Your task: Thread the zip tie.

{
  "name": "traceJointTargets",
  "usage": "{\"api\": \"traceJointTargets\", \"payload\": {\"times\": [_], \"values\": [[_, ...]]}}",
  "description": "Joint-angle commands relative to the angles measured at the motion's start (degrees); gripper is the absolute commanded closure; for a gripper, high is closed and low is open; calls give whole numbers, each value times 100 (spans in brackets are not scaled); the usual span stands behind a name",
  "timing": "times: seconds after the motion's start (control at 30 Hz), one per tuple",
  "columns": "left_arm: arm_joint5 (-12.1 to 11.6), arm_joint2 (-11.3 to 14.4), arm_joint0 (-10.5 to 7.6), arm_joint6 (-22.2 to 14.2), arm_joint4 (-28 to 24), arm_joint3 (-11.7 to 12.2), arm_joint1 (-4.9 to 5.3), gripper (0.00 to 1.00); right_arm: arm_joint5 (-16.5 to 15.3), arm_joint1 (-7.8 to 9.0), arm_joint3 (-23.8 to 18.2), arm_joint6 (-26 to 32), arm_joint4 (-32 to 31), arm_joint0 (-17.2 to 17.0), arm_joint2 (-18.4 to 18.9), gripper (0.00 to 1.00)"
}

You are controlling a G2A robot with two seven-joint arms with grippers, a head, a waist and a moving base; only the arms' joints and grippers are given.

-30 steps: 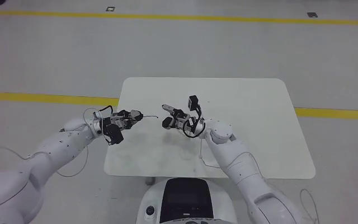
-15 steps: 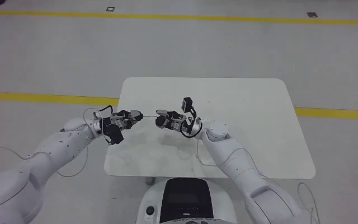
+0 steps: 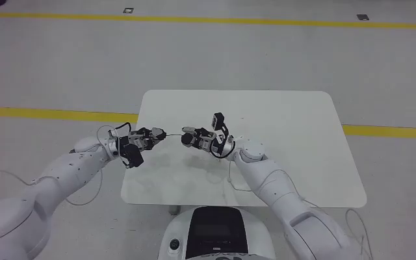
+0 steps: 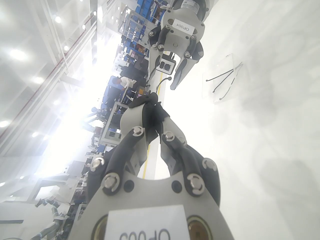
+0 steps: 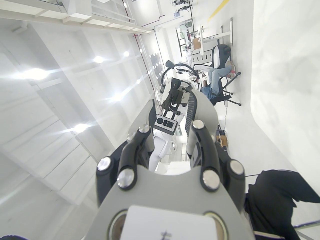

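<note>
Two grippers: I have the left gripper [image 3: 156,134] and the right gripper [image 3: 186,138] facing each other tip to tip above the left half of the bench [image 3: 292,117], close together.
One zip tie in hand: the zip tie [image 4: 160,83] is thin and black, a slim strand curving out from the left gripper's tips, with a small knob at its free end.
Where it is: held up off the bench between the two grippers. From the top view it runs as a fine dark line [image 3: 170,134] from the left gripper toward the right one.
Left gripper: from my left wrist view its fingers [image 4: 135,116] are pinched together on the dark end of the zip tie, with no gap at the tips.
Right gripper: partly open and holding nothing. In the left wrist view the strand's free end sits in the space between its two fingers [image 4: 181,72]; I cannot tell whether it touches either one. My right wrist view shows the same moderate gap between the fingers [image 5: 200,111].
One container: a flat clear sleeve [image 4: 220,63] lies on the bench just beside the right gripper.
Sleeve contents: spare ties [image 4: 226,76], thin and black, fanned out from one crossing point. I count three, though they overlap and I cannot be sure of that number.
One bench: white top with rounded corners.
</note>
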Motion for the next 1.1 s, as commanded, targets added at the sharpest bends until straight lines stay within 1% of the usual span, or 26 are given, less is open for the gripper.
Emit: {"api": "traceJointTargets", "payload": {"times": [0.0, 0.2, 0.27, 0.3, 0.5, 0.6, 0.8, 0.97, 1.07], "values": [[0, 0, 0, 0, 0, 0, 0, 100, -14, 2, 10, 6, 16, 1, -14, 73], [0, 0, 0, 0, 0, 0, 0, 100, -29, 10, 28, 20, 45, 8, -63, 78], [0, 0, 0, 0, 0, 0, 0, 100, -50, 12, 31, 39, 60, 6, -76, 84], [0, 0, 0, 0, 0, 0, 0, 100, -64, 14, 36, 49, 69, 4, -83, 85], [0, 0, 0, 0, 0, 0, 0, 100, -131, 28, 58, 114, 95, -8, -117, 81], [0, 0, 0, 0, 0, 0, 0, 100, -172, 37, 69, 176, 111, -10, -130, 81], [0, 0, 0, 0, 0, 0, 0, 100, -193, 47, 90, 197, 157, 2, -159, 87], [0, 0, 0, 0, 0, 0, 0, 100, -199, 50, 121, 190, 196, 25, -185, 90], [0, 0, 0, 0, 0, 0, 0, 100, -191, 50, 143, 169, 212, 42, -204, 95]]}}
